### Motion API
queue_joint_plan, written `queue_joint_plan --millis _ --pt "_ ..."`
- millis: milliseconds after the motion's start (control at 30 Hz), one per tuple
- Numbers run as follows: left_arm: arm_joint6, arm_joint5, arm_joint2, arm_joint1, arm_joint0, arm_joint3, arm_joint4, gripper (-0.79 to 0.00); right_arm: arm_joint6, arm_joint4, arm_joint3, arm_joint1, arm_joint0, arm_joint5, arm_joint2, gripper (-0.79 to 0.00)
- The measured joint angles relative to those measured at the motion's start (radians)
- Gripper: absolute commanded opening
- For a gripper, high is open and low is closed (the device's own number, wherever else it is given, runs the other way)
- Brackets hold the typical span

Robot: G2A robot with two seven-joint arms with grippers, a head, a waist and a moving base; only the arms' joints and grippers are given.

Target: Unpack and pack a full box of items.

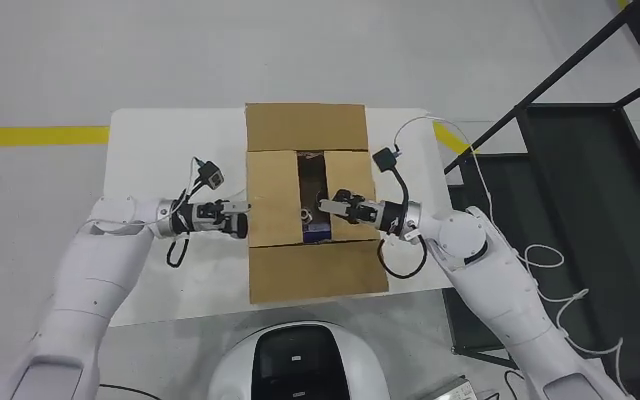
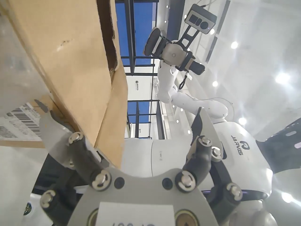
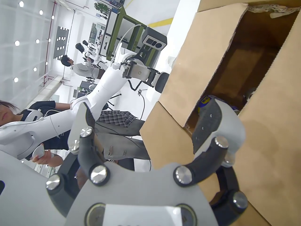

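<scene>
A plain brown cardboard box (image 1: 305, 130) with matte, flat panels and a torn, ragged edge sits in the middle of the smooth white table (image 1: 160, 150). Its left and right flaps are folded partway shut, leaving a narrow dark slot where a dark blue item (image 1: 318, 230) shows. The left gripper (image 2: 120, 109) is at the box's left side, jaws apart, with a flap edge between them. The right gripper (image 3: 149, 109) is over the slot, jaws apart above the right flap's inner edge. A black metal frame (image 1: 560, 110) stands beside the table.
</scene>
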Motion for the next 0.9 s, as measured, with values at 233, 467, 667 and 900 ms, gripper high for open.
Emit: queue_joint_plan --millis 233,467,667,900 --pt "0.018 -0.017 0.073 -0.036 -0.05 0.057 -0.048 0.0 0.04 -0.019 -0.011 0.005 -0.026 -0.01 0.006 0.0" --pt "-0.039 0.04 0.013 -0.006 -0.076 0.042 -0.093 0.0 0.039 -0.048 0.048 -0.012 0.02 -0.022 -0.083 0.0" --pt "-0.038 0.038 -0.089 0.047 -0.059 -0.013 -0.185 0.0 0.018 -0.022 0.139 -0.037 0.092 0.009 -0.168 0.0" --pt "-0.007 0.007 -0.166 0.071 -0.043 -0.001 -0.173 0.0 -0.003 -0.056 0.218 -0.06 0.159 0.011 -0.236 0.0"
